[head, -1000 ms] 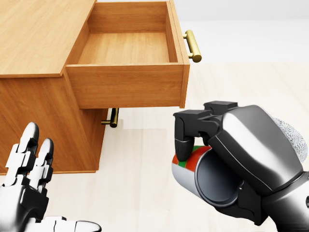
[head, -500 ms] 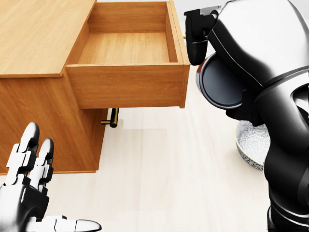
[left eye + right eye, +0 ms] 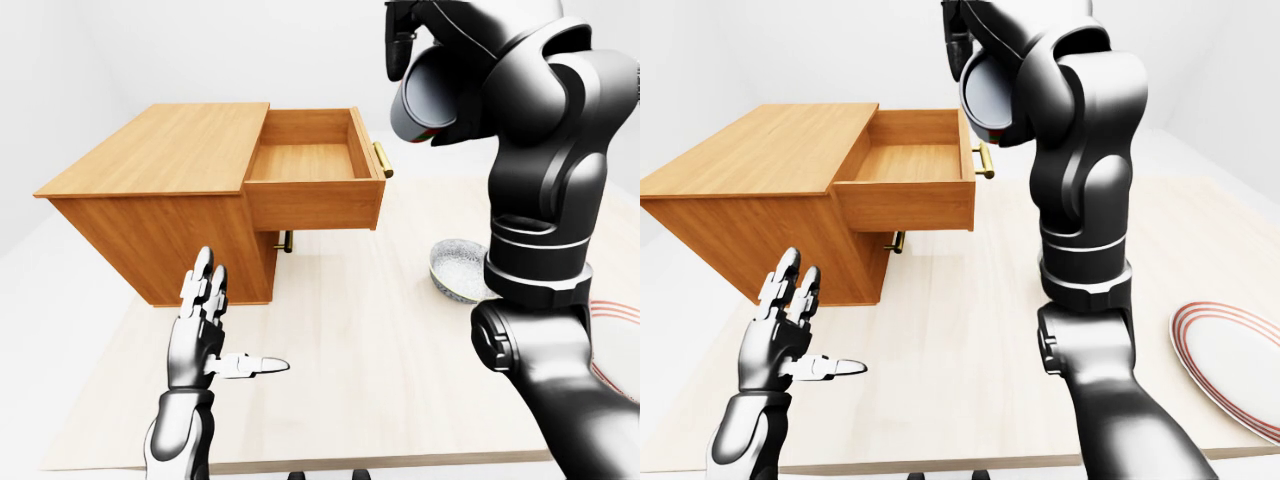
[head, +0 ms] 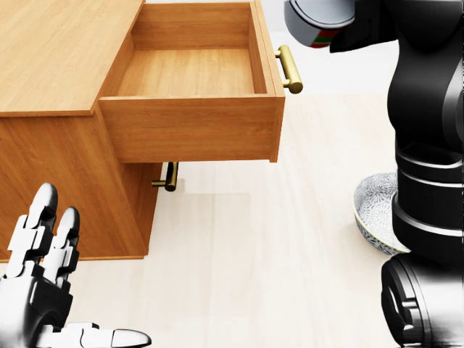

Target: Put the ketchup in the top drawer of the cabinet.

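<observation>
Right hand [image 3: 420,40] is high above the bench [image 3: 340,340], with its fingers wrapped around the ketchup [image 3: 418,95], so the bottle is held in the air and not resting on anything. Only the round grey end of the bottle and a little red and green of its label are visible, so its long axis seems to run roughly from the hand down toward the camera; the exact tilt I cannot tell. The top drawer [image 3: 312,160] of the cabinet [image 3: 165,150] is pulled out and open upward, and nothing lies inside it. In the left-eye view the bottle hangs just to the right of the drawer's handle [image 3: 381,160] and above it, so I judge that the drawer lies to the left and lower from the hand. The coming move probably needs a carry to the left over the drawer wall, then a lowering.

Left hand [image 3: 205,335] is low near the bench's near edge, fingers spread and holding nothing, well apart from the bottle. A bowl [image 3: 455,268] stands toward the bench's right edge.
</observation>
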